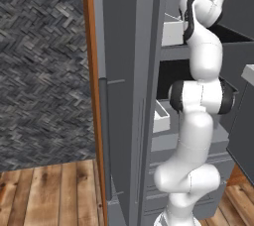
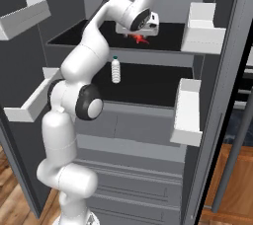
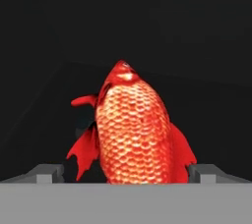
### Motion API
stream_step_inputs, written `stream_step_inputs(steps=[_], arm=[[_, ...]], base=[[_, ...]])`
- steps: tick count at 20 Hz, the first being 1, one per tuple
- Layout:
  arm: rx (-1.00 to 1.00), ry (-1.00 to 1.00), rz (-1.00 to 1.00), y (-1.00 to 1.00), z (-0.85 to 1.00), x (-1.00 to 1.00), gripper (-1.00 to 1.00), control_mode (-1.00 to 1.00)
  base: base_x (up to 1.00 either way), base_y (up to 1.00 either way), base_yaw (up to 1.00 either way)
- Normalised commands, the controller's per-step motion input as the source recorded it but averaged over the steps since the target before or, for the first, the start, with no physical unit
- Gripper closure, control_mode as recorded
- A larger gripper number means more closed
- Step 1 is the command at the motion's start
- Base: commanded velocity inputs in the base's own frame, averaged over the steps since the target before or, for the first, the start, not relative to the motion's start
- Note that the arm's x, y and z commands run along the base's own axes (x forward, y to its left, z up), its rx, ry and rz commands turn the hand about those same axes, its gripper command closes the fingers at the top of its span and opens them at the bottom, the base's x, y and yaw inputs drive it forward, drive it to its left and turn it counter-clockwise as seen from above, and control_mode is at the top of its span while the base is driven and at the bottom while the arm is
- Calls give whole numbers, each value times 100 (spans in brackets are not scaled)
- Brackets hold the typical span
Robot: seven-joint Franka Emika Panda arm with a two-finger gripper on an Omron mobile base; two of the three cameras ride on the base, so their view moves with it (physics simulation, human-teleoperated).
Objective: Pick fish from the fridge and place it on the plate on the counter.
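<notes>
Fish: small red-orange scaly fish (image 3: 132, 129) lies on the dark upper shelf of the tall grey fridge (image 2: 207, 135) | Gripper: two-finger gripper (image 3: 126, 174) spread wide, holding nothing | Key: fish sits between the tips, long body pointing away from the hand.

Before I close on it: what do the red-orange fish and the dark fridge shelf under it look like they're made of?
The slim red-orange scaled fish looks like glossy, wet-skinned flesh: clear overlapping scales with pale highlights, thin ragged red fins. It could equally be a hard model. The flat black fridge shelf it lies on looks smooth, matte and rigid, perhaps plastic or coated metal; no grain or sheen shows.
</notes>
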Motion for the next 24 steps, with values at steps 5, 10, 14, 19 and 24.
stream_step_inputs(steps=[5, 10, 14, 19, 24], arm=[[0, -3, 0, 12, -22, 1, -100, -100], [0, -6, 0, 6, -18, 4, -100, -100], [-1, -8, 0, 9, -24, 9, 100, -100], [0, -1, 0, 2, -6, 3, 100, -100], [0, -5, -2, 0, -2, -15, 100, -100]], base=[[0, 0, 0], [0, 0, 0], [0, 0, 0], [0, 0, 0], [0, 0, 0]])
